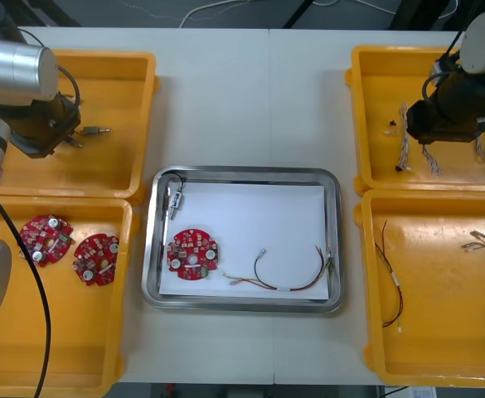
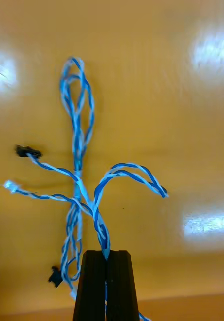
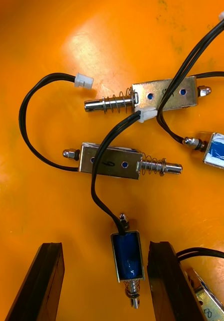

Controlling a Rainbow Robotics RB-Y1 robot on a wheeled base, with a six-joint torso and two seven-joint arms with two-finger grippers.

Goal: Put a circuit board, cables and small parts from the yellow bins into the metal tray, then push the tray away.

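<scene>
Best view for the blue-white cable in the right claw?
Right wrist view: the twisted blue and white cable spreads out beyond the right claw, shut on it. Front view catches strands beside the arm; left wrist view faces small metal parts.

You get bright, even overhead light across the table [image 1: 250, 83]; the metal tray [image 1: 242, 172] rim gleams at 12 o'clock. White glare patches flank the blue and white cable [image 2: 79, 125] on its yellow bin [image 2: 157, 115], with faint shadows beneath.
</scene>
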